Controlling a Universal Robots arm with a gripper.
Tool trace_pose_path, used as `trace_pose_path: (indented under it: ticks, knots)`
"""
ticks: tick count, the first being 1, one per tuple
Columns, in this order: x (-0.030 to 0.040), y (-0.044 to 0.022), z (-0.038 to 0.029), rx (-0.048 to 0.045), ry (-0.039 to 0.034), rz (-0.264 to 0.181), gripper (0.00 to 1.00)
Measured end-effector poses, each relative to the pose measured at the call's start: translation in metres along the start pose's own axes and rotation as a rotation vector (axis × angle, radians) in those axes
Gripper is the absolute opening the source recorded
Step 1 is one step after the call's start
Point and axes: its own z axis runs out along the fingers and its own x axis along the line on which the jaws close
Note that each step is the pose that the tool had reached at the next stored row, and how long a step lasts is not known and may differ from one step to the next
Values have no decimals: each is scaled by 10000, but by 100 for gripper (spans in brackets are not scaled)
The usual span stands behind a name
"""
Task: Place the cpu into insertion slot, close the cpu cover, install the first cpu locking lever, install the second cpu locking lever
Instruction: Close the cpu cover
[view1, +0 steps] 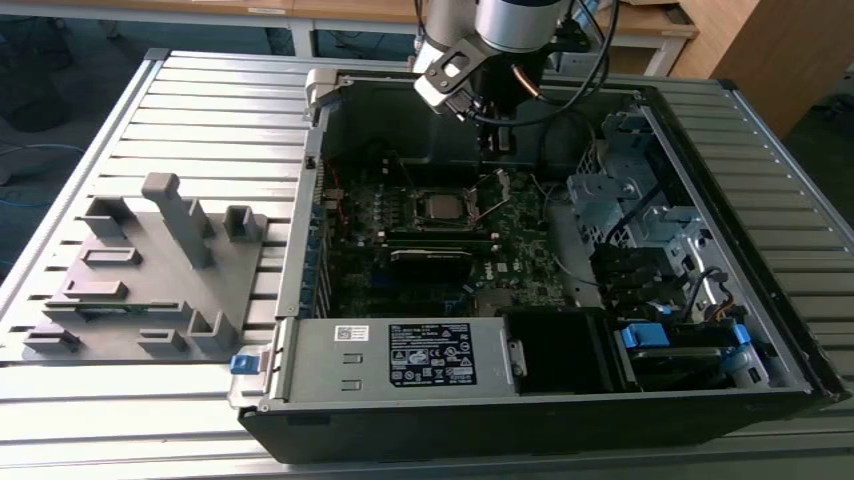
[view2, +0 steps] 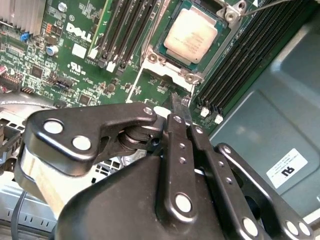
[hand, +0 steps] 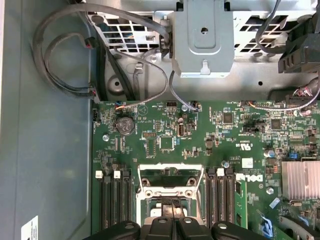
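Observation:
The cpu (view2: 191, 34) lies flat in the insertion slot (view2: 163, 51) on the green board, its silvery top uncovered; in the exterior view the cpu (view1: 441, 206) sits mid-board. The cpu cover (hand: 170, 167), a silvery frame with a square window, stands tilted up from its hinge end. My gripper (view2: 176, 102) hovers just beside that hinge end with its black fingers pressed together and nothing visible between them; the gripper (hand: 173, 202) shows its tips right at the cover's lower bar. A thin wire locking lever (view2: 260, 5) sticks out past the socket's far corner.
Long black memory slots (view2: 125, 30) flank the socket on both sides. A metal drive cage (view1: 627, 190) and loose cables (hand: 65, 60) sit along the case wall. The power supply (view1: 400, 355) fills the near end. A grey fixture block (view1: 147, 270) stands outside the case.

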Motion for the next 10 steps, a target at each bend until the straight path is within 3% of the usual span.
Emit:
trace_pose_path:
  ticks: [3,10]
  knots:
    - [1,14,1,0,0,-2,10]
    - [7,147,9,0,0,-1,10]
